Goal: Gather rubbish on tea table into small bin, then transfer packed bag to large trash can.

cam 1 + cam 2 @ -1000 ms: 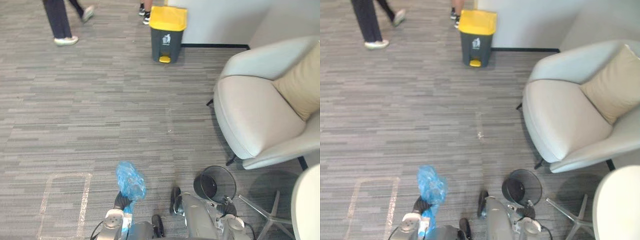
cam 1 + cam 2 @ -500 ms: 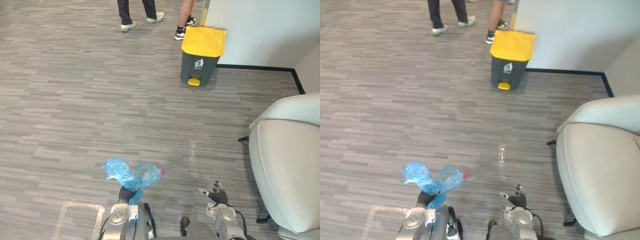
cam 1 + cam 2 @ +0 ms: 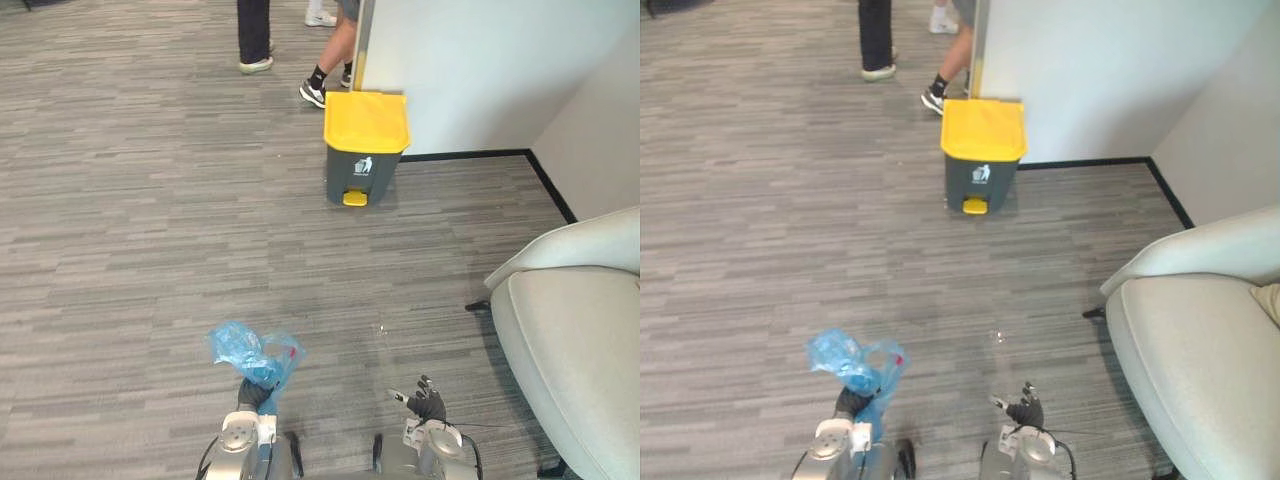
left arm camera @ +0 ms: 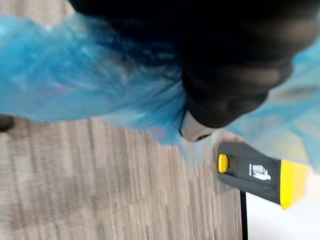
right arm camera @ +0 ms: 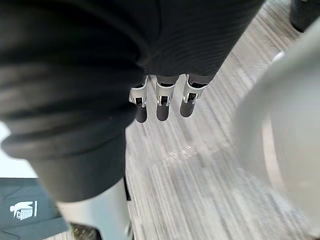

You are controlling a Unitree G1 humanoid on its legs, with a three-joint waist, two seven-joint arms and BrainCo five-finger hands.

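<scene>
Pale armchair (image 3: 580, 340) at rt, ppl's legs (image 3: 253, 30) far back by white wall (image 3: 480, 70), grey carpet (image 3: 150, 200).

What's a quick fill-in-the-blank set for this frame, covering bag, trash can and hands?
The left hand is shut on a ____ plastic bag.
The large trash can by the wall has a ____ lid.
The right hand is open and holds ____.
The armchair stands on the robot's ____ side.
Missing words: blue; yellow; nothing; right.
</scene>
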